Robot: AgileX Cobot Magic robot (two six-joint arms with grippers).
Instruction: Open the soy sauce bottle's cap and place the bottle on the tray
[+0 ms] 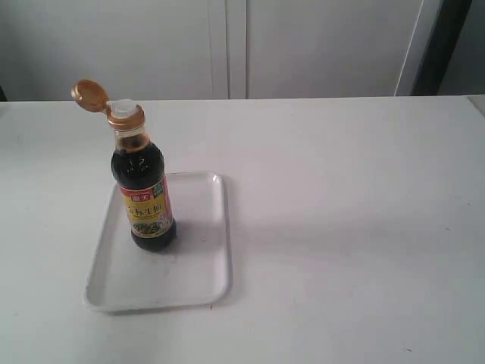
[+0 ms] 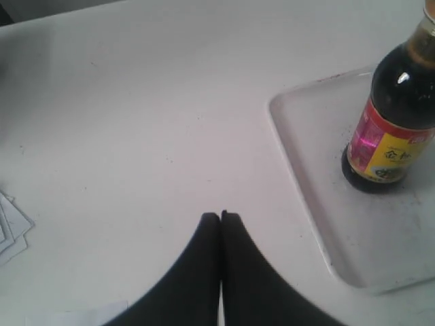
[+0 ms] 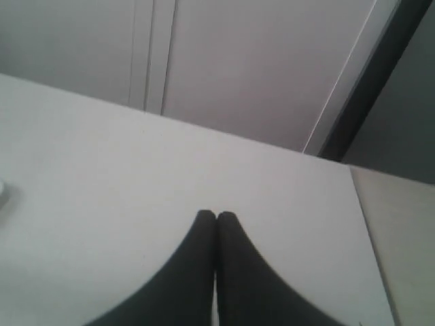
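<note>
Both end effectors are clenched on nothing: left end effector (image 2: pixel 220 215) and right end effector (image 3: pixel 216 214), fingertips pressed together over bare surface (image 1: pixel 348 227). Soy sauce bottle (image 1: pixel 144 193) stands upright on the tray (image 1: pixel 204 273), long axis vertical, cap (image 1: pixel 91 94) flipped back off the white spout. Bottle sits off to the side of my left end effector, near but apart (left arm is nearer; right sees no bottle). Task looks done.
</note>
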